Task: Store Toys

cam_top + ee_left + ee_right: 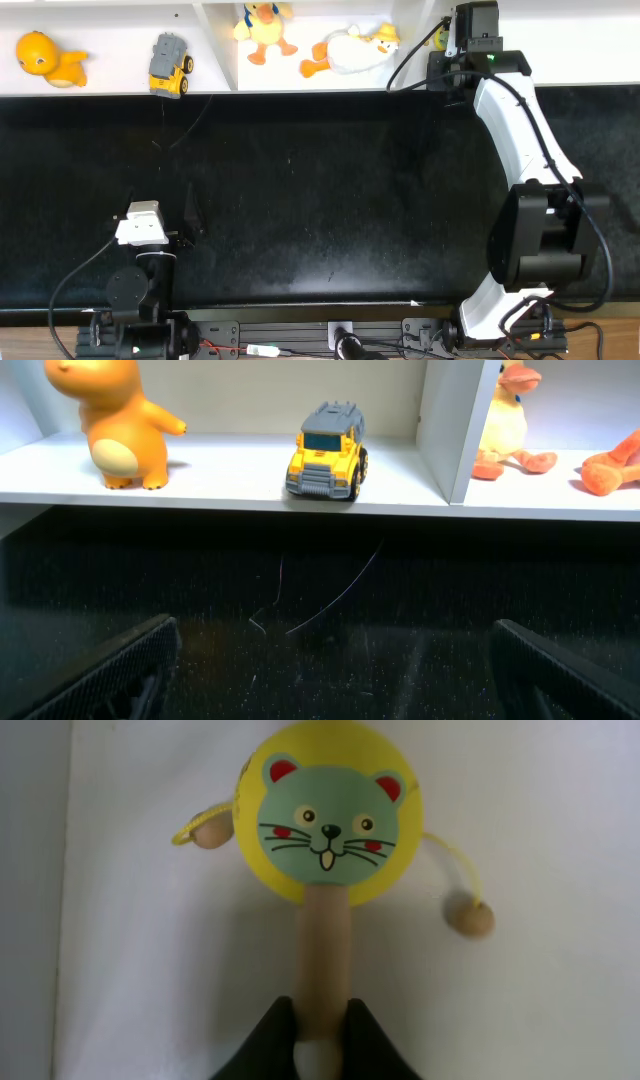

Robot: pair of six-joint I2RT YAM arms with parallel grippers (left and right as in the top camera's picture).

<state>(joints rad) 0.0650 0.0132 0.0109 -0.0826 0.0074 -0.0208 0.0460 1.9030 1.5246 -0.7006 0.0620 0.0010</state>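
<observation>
Your right tool (322, 1036) clamps the cat-face rattle (328, 820) by its handle in the shelf's (110, 25) right-end compartment. The left compartment holds an orange figure (50, 58) and a truck (170, 65), and the middle holds two plush ducks (265, 28). Your left tool (335, 655) gapes wide above the worktop (330, 190).

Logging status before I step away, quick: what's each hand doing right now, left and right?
Left hand: open, holding nothing.
Right hand: closed on the wooden handle of the cat-face rattle drum.
</observation>
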